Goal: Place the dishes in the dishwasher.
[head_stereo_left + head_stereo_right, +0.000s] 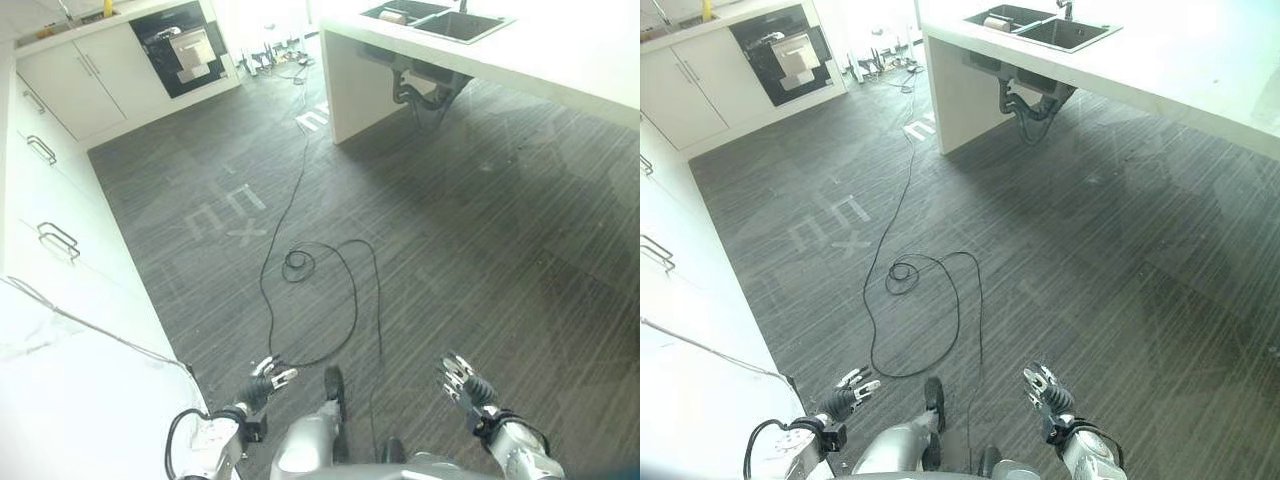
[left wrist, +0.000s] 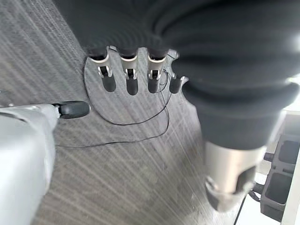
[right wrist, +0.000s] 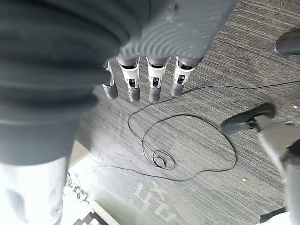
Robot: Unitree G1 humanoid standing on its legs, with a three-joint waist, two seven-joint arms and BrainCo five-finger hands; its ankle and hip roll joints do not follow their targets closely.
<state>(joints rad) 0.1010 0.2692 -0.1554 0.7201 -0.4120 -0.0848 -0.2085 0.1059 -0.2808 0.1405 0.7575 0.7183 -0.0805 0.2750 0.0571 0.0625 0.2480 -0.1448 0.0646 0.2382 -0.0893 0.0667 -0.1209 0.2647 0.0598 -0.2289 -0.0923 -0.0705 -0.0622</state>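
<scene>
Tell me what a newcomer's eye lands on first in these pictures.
Both hands hang empty over the dark striped floor, the left hand and right hand with fingers relaxed. Far ahead on the left, the closed dishwasher sits in the white cabinets; the sink is set in the counter to the right.

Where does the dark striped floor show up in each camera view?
Left eye view: the floor spans the middle, between the white cabinets and the sink counter.
Right eye view: the same spread.
Left wrist view: behind the left hand, filling the background.
Right wrist view: behind the right hand, likewise.
Shared landmark: the white floor markings, in both eye views and the right wrist view.
</scene>
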